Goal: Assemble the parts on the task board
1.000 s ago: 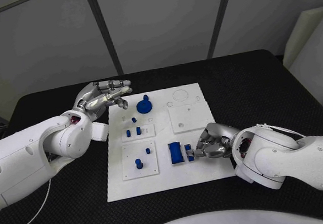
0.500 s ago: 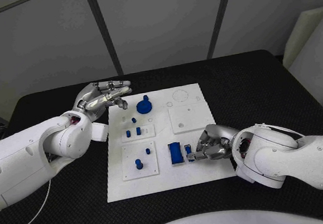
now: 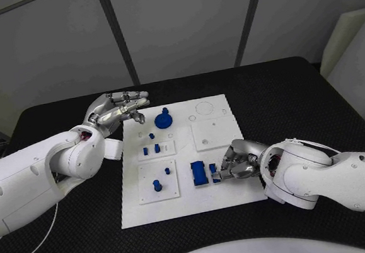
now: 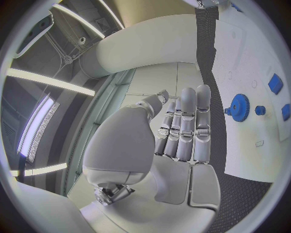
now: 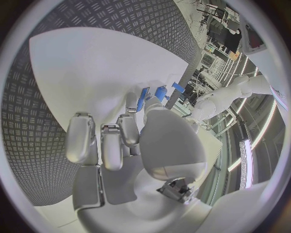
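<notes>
The white task board (image 3: 187, 192) lies mid-table. A blue gear (image 3: 162, 118) (image 4: 240, 107) stands near its far left corner, with small blue pegs (image 3: 150, 148) in a plate in front of it. A long blue block (image 3: 198, 172) lies near the front. Right beside the block is a small blue part (image 3: 215, 171) (image 5: 160, 92). My right hand (image 3: 239, 162) hovers above the board with its curled fingertips by this part. My left hand (image 3: 117, 108) hovers over the board's far left corner, fingers stretched out (image 4: 185, 126), holding nothing.
Two more blue pegs (image 3: 157, 184) stand in the front left plate. A white square plate with holes (image 3: 214, 132) sits at the board's right side. Black table (image 3: 299, 104) surrounds the board.
My right hand has crept slightly left, its fingers still curled by the small blue part. The left hand and the other parts have not moved.
</notes>
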You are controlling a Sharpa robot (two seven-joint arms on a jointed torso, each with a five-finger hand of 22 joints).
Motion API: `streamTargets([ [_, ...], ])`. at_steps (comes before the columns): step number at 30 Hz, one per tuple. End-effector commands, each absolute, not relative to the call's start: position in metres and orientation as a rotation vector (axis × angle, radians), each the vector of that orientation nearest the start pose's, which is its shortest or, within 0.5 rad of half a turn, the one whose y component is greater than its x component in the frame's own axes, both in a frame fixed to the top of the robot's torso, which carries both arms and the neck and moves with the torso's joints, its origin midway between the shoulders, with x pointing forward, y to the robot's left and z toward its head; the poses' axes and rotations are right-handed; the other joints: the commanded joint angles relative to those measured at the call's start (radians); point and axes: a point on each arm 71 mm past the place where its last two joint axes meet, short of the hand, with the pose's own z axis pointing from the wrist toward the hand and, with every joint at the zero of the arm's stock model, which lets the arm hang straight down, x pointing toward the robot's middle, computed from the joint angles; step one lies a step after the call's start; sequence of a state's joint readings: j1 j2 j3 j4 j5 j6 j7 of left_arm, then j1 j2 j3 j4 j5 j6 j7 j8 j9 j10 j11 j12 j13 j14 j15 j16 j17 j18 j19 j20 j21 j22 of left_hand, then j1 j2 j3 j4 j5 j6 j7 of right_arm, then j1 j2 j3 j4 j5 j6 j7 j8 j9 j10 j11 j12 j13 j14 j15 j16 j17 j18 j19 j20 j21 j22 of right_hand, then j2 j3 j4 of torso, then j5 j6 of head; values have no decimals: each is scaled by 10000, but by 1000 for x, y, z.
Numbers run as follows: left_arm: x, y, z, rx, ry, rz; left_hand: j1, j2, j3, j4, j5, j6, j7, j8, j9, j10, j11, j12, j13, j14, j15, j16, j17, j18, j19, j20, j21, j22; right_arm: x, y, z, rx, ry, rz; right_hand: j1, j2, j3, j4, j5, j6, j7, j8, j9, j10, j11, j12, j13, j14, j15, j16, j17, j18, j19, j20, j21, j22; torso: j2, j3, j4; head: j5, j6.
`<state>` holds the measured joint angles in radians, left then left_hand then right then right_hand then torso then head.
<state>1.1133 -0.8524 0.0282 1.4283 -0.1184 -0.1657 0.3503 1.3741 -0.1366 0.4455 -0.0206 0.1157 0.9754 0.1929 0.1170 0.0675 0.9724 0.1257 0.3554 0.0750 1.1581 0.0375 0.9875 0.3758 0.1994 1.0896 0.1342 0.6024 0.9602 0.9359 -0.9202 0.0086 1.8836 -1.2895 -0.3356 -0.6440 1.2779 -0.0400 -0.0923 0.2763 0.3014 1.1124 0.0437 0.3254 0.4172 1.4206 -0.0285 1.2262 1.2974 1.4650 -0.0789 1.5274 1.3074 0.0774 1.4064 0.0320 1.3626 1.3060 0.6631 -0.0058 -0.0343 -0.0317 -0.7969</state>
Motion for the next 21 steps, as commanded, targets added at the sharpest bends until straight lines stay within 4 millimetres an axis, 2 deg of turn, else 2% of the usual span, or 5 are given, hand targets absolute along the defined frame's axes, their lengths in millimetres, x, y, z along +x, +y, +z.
streamTargets([
  [1, 496, 234, -202, -10626, 15037, -15579, 19, 84, -64, 8, 2, -45, 1, 34, -1, -83, -3, 59, 6, -68, 14, 66, -10, -167, -25, 23, -60, -10, 371, -167, -261, 3192, 21014, 5430, -56, 117, -55, 51, -97, 7, 8, 3, -19, 86, 19, 63, 15, 902, -65, 44, 1902, -138, 59, -30, 33, 10, 1, 1, 4, 14, -21],
  [6, 496, 233, -202, -10630, 15051, -15579, 22, 102, -60, 12, 4, -47, 2, 39, 0, -87, -3, 68, 6, -73, 15, 70, -16, -167, -27, 24, -64, -12, 373, -167, -262, 3183, 20907, 5527, -3, 183, -125, 69, -282, 9, -2, 26, 5, 101, 11, 84, 37, 905, -71, 51, 1916, -139, 64, -35, 39, 21, -7, 1, 12, 35, -28],
  [15, 496, 234, -202, -10641, 15048, -15554, 22, 102, -60, 12, 4, -47, 2, 39, 0, -87, -3, 68, 6, -73, 15, 70, -16, -167, -27, 24, -64, -12, 368, -167, -254, 3160, 20459, 6480, 12, 123, -260, 79, -366, -44, 20, 20, 18, 47, 26, -28, -44, 869, -65, -38, 1752, -105, -30, -33, -81, -125, -28, 1, -18, 52, 8],
  [18, 496, 235, -203, -10645, 15049, -15546, 22, 102, -60, 12, 4, -47, 2, 39, 0, -87, -3, 68, 6, -73, 15, 70, -16, -167, -27, 24, -64, -12, 366, -170, -250, 3326, 20156, 7120, 44, 30, -441, 87, -324, -264, 113, -91, -11, -139, 100, -362, -286, 780, -12, -254, 1380, -17, -287, 2, -408, -517, -40, -14, -25, 34, 54],
  [21, 496, 236, -203, -10767, 15038, -15533, 18, 112, -60, 18, 3, -48, 3, 43, 0, -90, -2, 75, 7, -76, 17, 73, -21, -167, -28, 25, -67, -14, 366, -174, -247, 3840, 19868, 8085, 266, 20, -508, 66, 29, -753, 304, -390, -129, -864, 251, -1713, -1299, 479, 104, -952, 266, 272, -1142, 78, -1506, -1817, -65, -21, -56, 20, 59],
])
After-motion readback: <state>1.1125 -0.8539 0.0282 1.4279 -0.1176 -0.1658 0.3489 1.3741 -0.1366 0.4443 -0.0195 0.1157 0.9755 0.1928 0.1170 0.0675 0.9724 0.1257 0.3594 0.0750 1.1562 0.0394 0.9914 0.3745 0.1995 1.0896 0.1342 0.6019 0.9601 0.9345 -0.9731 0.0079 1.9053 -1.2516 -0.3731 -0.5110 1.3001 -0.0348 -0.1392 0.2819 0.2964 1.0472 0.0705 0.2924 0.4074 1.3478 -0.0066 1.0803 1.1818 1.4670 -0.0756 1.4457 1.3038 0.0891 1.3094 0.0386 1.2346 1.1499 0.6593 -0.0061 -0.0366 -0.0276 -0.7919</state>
